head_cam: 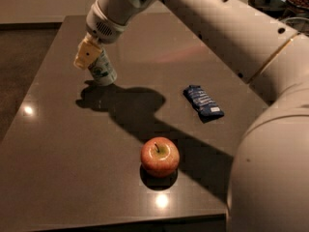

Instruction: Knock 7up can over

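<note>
The 7up can [104,71], white and green, stands on the dark table [72,168] at the far left and leans, its top tilted toward the upper left. My gripper [87,53], with yellowish tips, is right against the can's upper left side and covers its top. The white arm [203,28] reaches in from the upper right.
A red apple [160,157] sits near the table's front middle. A blue snack wrapper [203,102] lies right of centre. The table's left edge runs close to the can. Dark containers [270,1] stand at the back right.
</note>
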### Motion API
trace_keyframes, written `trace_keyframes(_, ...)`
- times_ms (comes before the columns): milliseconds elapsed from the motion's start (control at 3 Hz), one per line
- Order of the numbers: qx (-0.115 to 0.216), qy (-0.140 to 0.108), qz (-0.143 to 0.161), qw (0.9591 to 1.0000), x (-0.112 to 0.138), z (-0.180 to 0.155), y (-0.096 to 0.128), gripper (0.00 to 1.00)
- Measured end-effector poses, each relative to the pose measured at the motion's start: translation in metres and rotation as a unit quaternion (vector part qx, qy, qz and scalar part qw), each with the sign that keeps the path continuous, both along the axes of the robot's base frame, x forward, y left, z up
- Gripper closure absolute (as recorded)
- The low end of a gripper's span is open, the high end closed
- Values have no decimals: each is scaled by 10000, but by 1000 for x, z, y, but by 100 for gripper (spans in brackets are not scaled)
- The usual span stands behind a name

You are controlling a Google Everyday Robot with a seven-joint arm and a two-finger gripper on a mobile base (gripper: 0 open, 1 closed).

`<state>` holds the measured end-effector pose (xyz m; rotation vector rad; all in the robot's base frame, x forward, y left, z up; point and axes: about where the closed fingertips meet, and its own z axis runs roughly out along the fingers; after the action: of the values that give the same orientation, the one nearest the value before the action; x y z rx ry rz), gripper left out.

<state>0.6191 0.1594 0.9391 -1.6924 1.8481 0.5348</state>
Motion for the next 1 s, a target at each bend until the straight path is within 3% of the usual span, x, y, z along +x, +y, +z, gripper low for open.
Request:
trace_keyframes(333,-732,-184,35,9971,10,13,-34,100)
trace_keyframes(667,-1408,-308,102,9895,19,13,-69,100)
trace_keyframes(1000,-1997,-298,196,9792,25,-2,-107,100)
